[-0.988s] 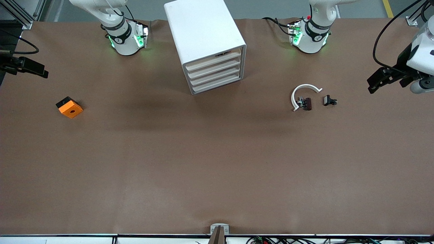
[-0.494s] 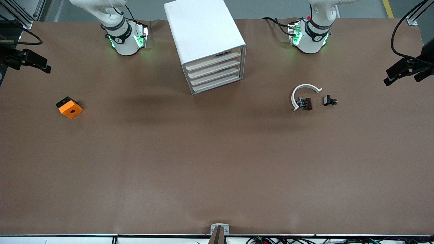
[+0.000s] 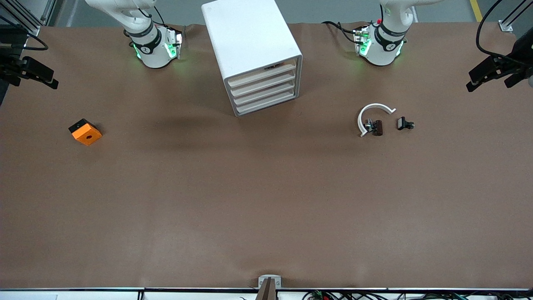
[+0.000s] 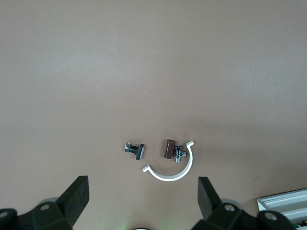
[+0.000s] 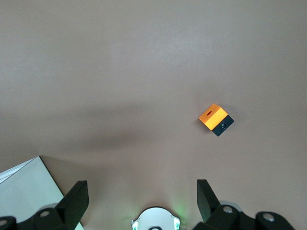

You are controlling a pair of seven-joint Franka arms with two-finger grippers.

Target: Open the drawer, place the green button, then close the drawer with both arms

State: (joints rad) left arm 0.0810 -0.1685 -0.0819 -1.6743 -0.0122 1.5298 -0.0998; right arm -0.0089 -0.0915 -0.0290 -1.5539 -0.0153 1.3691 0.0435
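Note:
The white cabinet (image 3: 250, 41) stands between the two arm bases, and its four drawers (image 3: 263, 87) are all pushed in, facing the front camera. No button shows in any view. My left gripper (image 3: 487, 85) hangs open and empty over the table's edge at the left arm's end. In its wrist view the left gripper (image 4: 143, 194) has nothing between its black fingers. My right gripper (image 3: 33, 81) hangs open and empty over the table's edge at the right arm's end; the right wrist view shows the right gripper (image 5: 141, 194) with wide jaws above bare table.
An orange cube with a black face (image 3: 85, 132) lies toward the right arm's end. A white arc (image 3: 372, 112) with a brown part (image 3: 377, 127) and a small black part (image 3: 404, 123) lies toward the left arm's end. Brown paper covers the table.
The left gripper has drawn back toward the table's edge and the robots' side. The right gripper has shifted only slightly. Nothing on the table has moved.

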